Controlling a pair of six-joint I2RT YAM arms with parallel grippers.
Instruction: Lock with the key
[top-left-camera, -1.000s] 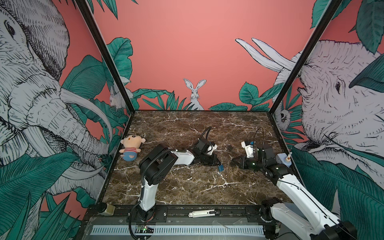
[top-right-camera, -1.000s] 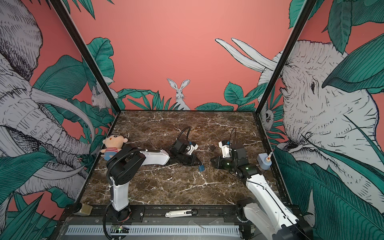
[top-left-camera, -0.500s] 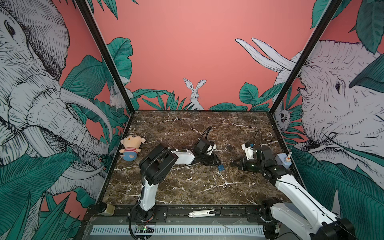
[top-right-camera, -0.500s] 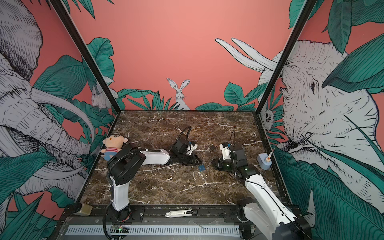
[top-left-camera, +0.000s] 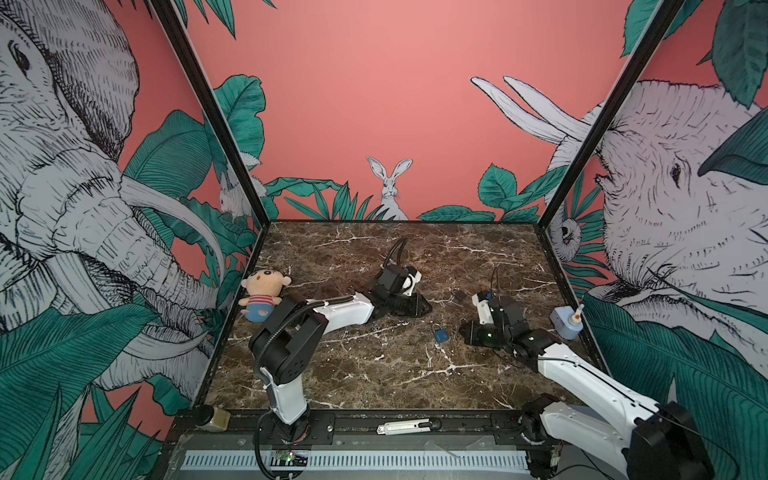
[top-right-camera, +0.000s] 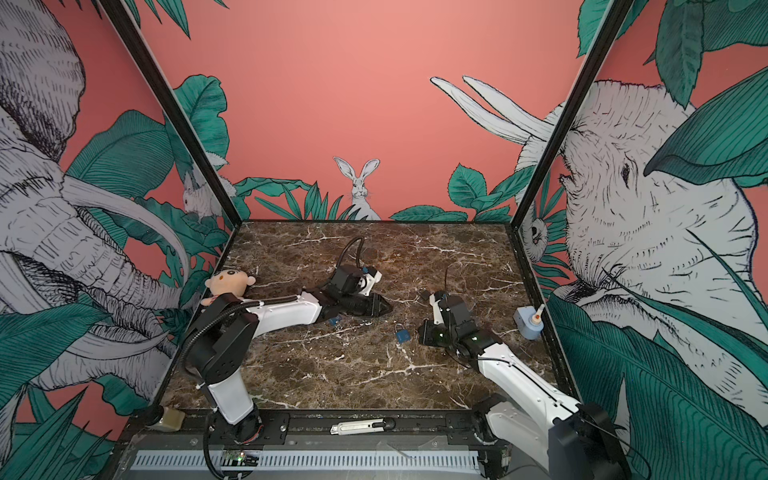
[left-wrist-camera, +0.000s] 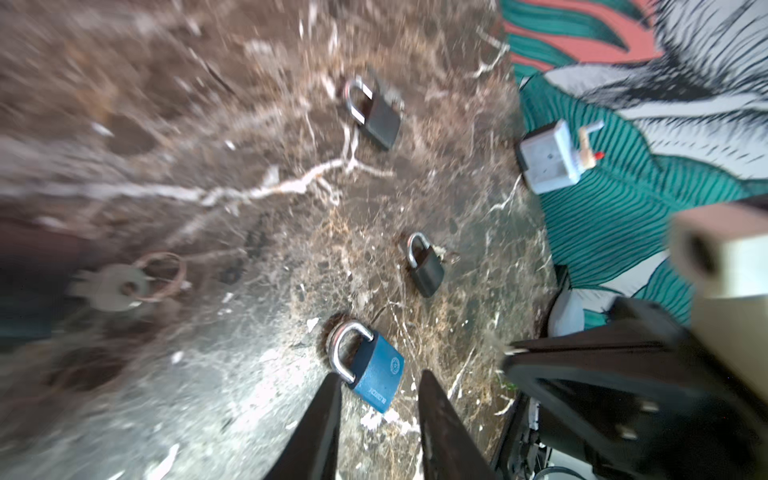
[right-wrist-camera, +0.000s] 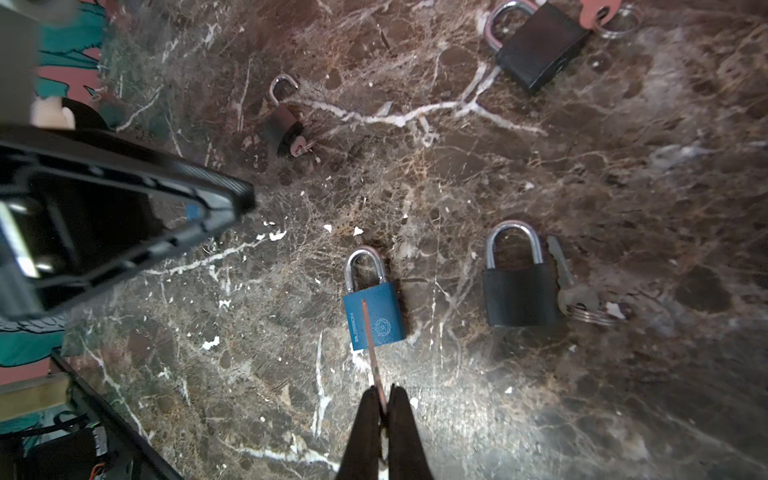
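— Where's the blue padlock (top-left-camera: 441, 335)?
— Flat on the table (top-left-camera: 374, 374), about the middle, slightly right. Your left jaws stand apart, empty; your right jaws clench the key (right-wrist-camera: 369, 345), its blade pointing at the padlock.

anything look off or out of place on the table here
The small dark metal padlock lies with its shackle seemingly popped open and a key stuck in its base; the blue padlock, by contrast, looks shut.

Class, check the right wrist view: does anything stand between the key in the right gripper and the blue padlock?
Nothing visible does. The key, pinched in the right gripper, points at the blue padlock with no object between.
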